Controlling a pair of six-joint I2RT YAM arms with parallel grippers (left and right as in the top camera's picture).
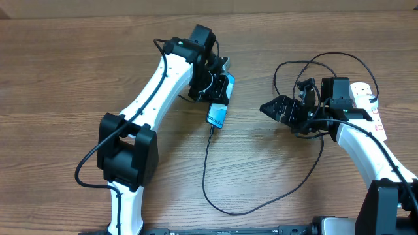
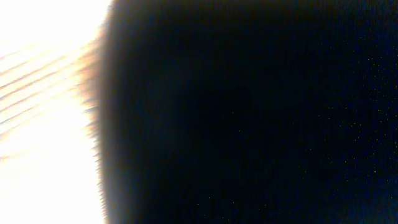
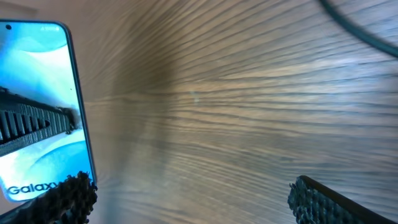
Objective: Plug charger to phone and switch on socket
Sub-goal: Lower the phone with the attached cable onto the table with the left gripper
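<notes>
The phone [image 1: 217, 116], cyan screen lit, is held up by the left gripper near the middle, the thin black charger [image 1: 204, 171] looping widely from its lower end toward the white socket [image 1: 364, 94] at far right.

Likely a robotics lab: left arm [image 1: 155, 83], right arm [image 1: 364, 145], wood-grain table [image 1: 59, 59].

The phone [image 3: 37, 62] glows cyan-blue with white lettering, the charger cable [image 1: 206, 170] is black, the socket strip [image 1: 361, 91] is white with red marks, and the surface [image 1: 65, 65] shows brown streaked wood grain.
</notes>
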